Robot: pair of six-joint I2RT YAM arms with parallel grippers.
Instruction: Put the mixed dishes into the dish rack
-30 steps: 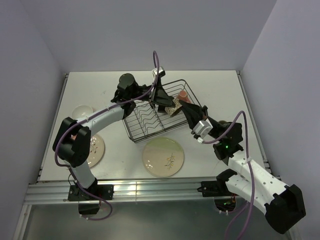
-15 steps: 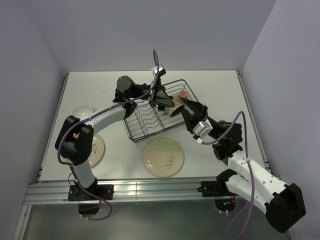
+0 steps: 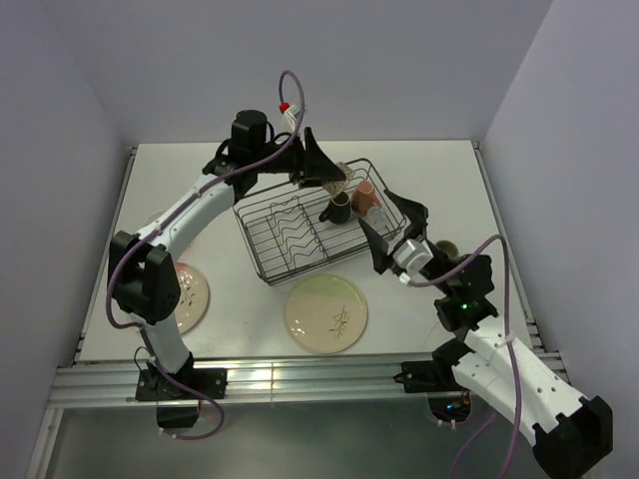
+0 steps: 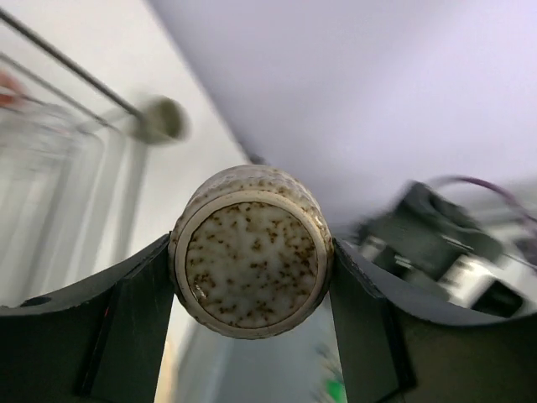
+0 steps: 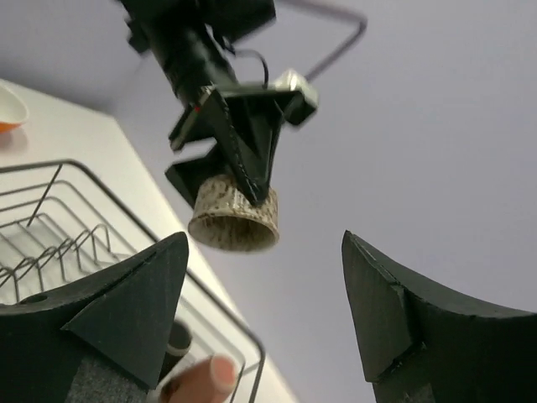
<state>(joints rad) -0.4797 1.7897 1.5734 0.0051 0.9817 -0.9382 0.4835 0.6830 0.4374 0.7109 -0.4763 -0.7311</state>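
Observation:
My left gripper (image 3: 324, 178) is shut on a cream, brown-speckled small mug (image 3: 339, 178) and holds it in the air over the far side of the black wire dish rack (image 3: 262, 225). In the left wrist view the mug's base (image 4: 252, 252) fills the gap between the fingers. My right gripper (image 3: 384, 222) hangs open over the rack's right end, empty, to the right of that mug (image 5: 235, 220). A dark mug (image 3: 337, 208) and a pink mug (image 3: 367, 195) sit in the rack. A green-tinted plate (image 3: 325, 311) lies in front of it.
A pink-tinted plate (image 3: 190, 294) lies at the left, partly under the left arm. The orange bowl (image 5: 8, 109) shows far left in the right wrist view. A small olive mug (image 3: 446, 247) stands right of the rack, behind the right arm.
The right gripper has opened and let go of the speckled mug, pulling back. The left gripper closed on the mug and carried it toward the far side.

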